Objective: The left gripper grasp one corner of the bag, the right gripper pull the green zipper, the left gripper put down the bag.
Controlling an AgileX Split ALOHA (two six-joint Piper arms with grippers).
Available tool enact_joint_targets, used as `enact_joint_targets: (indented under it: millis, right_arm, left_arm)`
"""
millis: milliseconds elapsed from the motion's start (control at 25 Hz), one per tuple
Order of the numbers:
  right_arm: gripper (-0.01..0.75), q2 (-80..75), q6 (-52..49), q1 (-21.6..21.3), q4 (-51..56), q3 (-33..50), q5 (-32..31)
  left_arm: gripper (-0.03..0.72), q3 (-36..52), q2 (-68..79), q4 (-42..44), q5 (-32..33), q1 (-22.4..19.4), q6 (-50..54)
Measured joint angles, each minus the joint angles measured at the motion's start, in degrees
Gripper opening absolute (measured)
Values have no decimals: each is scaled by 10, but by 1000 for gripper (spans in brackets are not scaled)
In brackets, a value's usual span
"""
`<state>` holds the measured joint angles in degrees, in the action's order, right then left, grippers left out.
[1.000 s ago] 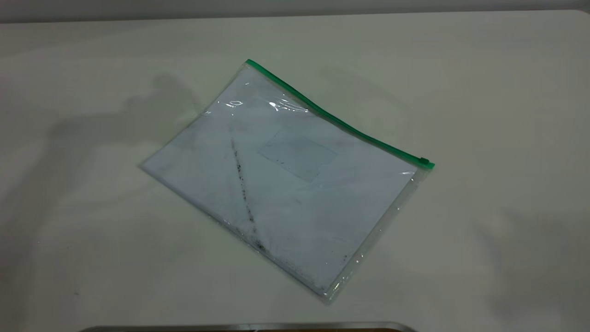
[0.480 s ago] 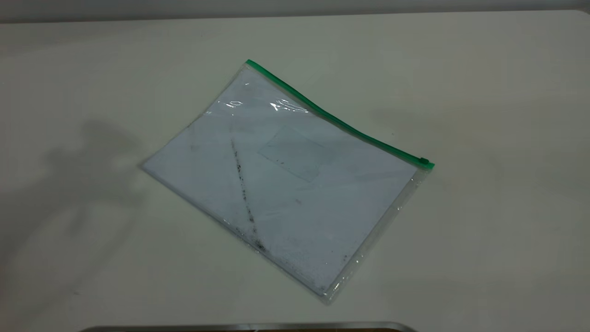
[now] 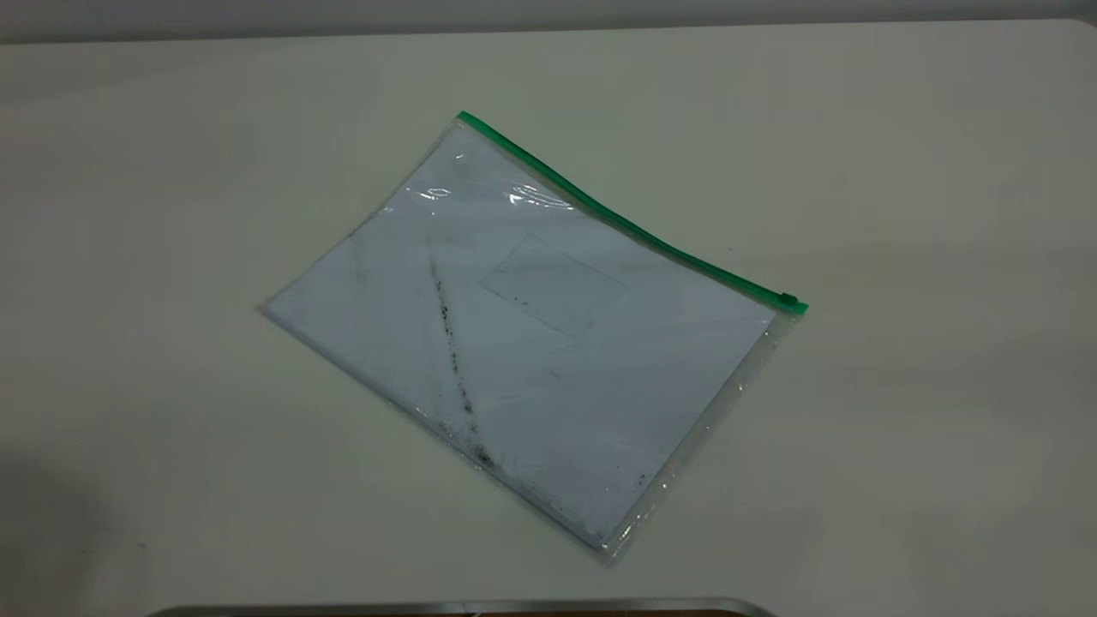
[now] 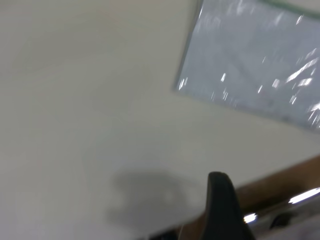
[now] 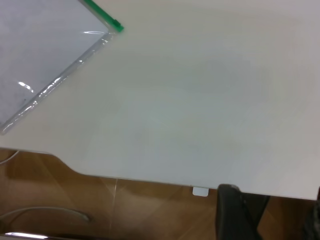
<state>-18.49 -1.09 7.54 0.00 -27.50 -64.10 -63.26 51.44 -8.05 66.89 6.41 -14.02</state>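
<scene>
The bag (image 3: 523, 334) lies flat on the white table, with a white sheet, a dark speckled streak and a small pocket showing. The green zip strip (image 3: 617, 218) runs along its far edge, with the green slider (image 3: 788, 301) at the strip's right end. No gripper shows in the exterior view. In the left wrist view, my left gripper (image 4: 270, 187) hangs near the table's edge, well away from the bag (image 4: 255, 60); one finger (image 4: 220, 200) shows with nothing beside it. My right gripper (image 5: 274, 196) is open and empty past the table's edge, far from the slider (image 5: 116, 25).
A metal rim (image 3: 463, 607) runs along the near edge in the exterior view. The right wrist view shows the table's edge (image 5: 150, 179), a small white tab (image 5: 200, 190) under it, brown floor and a cable (image 5: 45, 212).
The arm shadow left of the bag has slid away to the near left, with part of it still on the table. The bag has not moved.
</scene>
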Motion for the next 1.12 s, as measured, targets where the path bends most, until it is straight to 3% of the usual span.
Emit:
enact_joint_targets:
  millis: [200, 440, 640, 1120]
  right_arm:
    - [422, 0, -2, 0, 0, 0, 0]
    - [422, 0, -3, 0, -4, 0, 0]
    - [422, 0, -3, 0, -4, 0, 0]
    - [422, 0, -2, 0, -4, 0, 0]
  left_arm:
    - [537, 170, -142, 58, 0, 0, 54]
    - [537, 325, -284, 69, -3, 0, 99]
    - [537, 343, -366, 70, -39, 0, 104]
    - [537, 355, -383, 71, -29, 0, 118]
